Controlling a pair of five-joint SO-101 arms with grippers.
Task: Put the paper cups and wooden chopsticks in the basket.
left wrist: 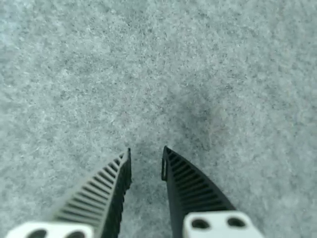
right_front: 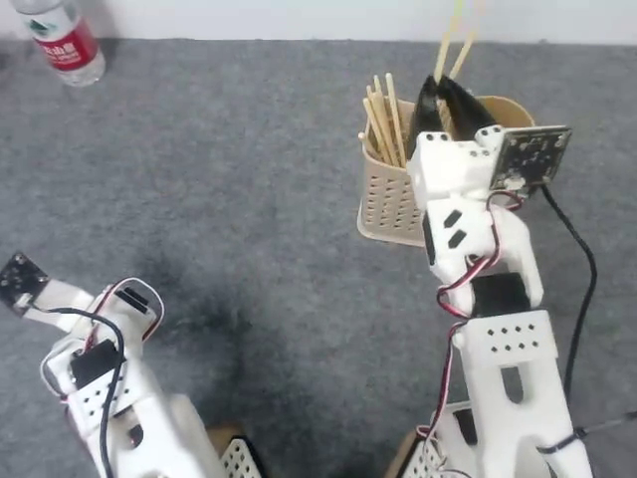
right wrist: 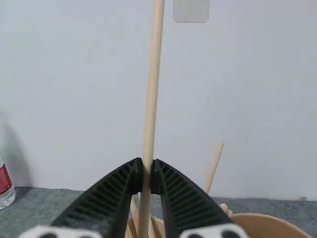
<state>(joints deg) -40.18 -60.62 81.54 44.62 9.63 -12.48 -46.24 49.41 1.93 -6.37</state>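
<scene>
A beige slotted basket [right_front: 390, 204] stands at the back right of the grey mat, with several wooden chopsticks [right_front: 383, 121] leaning in it and a paper cup [right_front: 506, 110] tucked at its right side. My right gripper [right_front: 453, 100] hangs over the basket, shut on one upright wooden chopstick [right wrist: 151, 99] whose lower end dips toward the basket; the cup rim [right wrist: 270, 223] shows below. My left gripper [left wrist: 146, 156] is at the front left, pointing down at bare mat, open with nothing between its fingers.
A plastic water bottle [right_front: 62, 40] with a red label stands at the back left corner, also glimpsed as the bottle [right wrist: 4, 186] by the wall. A white wall runs behind the mat. The mat's middle and left are bare grey carpet.
</scene>
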